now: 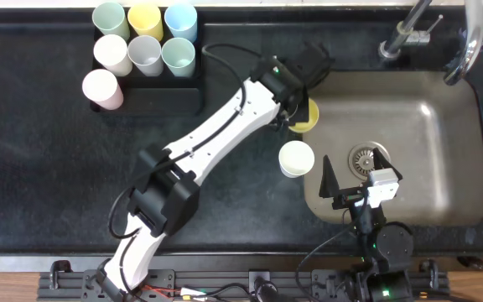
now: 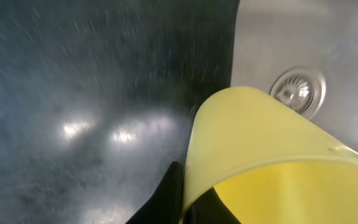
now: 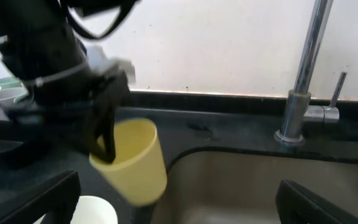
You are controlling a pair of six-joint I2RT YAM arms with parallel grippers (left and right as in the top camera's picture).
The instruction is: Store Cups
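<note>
**Yellow cup held at the sink's edge, tray off to the far left**

Closest to the arm bases, the right hand [image 1: 355,172] hangs over the sink [image 1: 443,126] with its fingers spread wide and nothing between them. Just to its left a white cup [image 1: 296,158] stands mouth up at the sink's left rim. Whether it sits fully on the counter [image 1: 74,184] cannot be told.

A little farther out, the left hand [image 1: 297,106] is clamped on the rim of a yellow cup [image 1: 307,117], with one finger apparently inside the wall and one outside. The cup is lifted clear above the line where counter meets sink. It is tilted, with its mouth up toward the hand and its base swung out and down over the basin.

Farthest off, at the counter's back left, stands the black tray [image 1: 174,96] of cups, its front row partly bare.

The tray lies well to the left of the held cup and farther from the bases, on the left arm's own side. That arm is the one placed to carry it across. The cup's axis will likely need to come upright before it goes down into a bare place.
</note>
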